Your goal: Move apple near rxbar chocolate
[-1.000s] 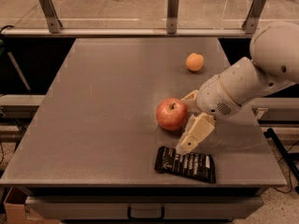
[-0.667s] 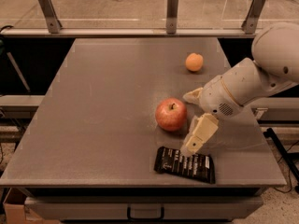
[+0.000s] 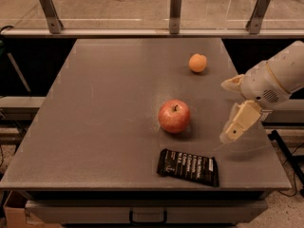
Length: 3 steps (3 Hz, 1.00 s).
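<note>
The red apple (image 3: 174, 116) stands on the grey table (image 3: 104, 108), just behind and slightly left of the black rxbar chocolate (image 3: 188, 166), which lies flat near the front edge. A small gap separates them. My gripper (image 3: 228, 110) is to the right of the apple, apart from it, above the table's right side. It is open and holds nothing. One cream finger (image 3: 240, 121) points down and left; the other (image 3: 232, 83) sits higher.
A small orange fruit (image 3: 197, 62) lies at the back right of the table. A glass barrier with metal posts (image 3: 175, 11) runs behind the table. The table's right edge is just below the arm.
The gripper has drawn back to the right, away from the apple. The apple and the bar stay where they were.
</note>
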Tool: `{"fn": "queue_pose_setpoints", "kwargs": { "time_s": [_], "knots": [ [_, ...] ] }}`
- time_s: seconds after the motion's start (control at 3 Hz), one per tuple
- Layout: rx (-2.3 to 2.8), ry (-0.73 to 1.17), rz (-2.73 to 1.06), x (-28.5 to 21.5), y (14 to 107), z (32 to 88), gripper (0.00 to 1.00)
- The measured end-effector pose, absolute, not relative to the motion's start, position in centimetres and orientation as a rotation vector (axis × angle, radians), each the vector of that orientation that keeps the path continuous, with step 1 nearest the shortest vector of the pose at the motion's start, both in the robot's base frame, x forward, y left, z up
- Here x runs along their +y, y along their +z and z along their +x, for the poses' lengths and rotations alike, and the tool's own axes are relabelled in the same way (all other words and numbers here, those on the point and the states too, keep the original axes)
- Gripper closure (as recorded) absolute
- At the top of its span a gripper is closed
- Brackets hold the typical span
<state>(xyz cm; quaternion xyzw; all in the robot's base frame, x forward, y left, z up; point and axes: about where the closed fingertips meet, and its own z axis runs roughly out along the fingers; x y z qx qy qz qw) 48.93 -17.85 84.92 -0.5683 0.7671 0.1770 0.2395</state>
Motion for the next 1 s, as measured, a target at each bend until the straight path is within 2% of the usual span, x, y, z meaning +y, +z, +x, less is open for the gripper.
{"fn": "queue_pose_setpoints", "kwargs": {
  "time_s": [0.67,1.0],
  "knots": [
    [2.033,0.218,-1.243,-28.6,93.7,50.3,0.0],
    [2.018,0.202,-1.215,-29.1,94.5,50.5,0.0]
  ]
}}
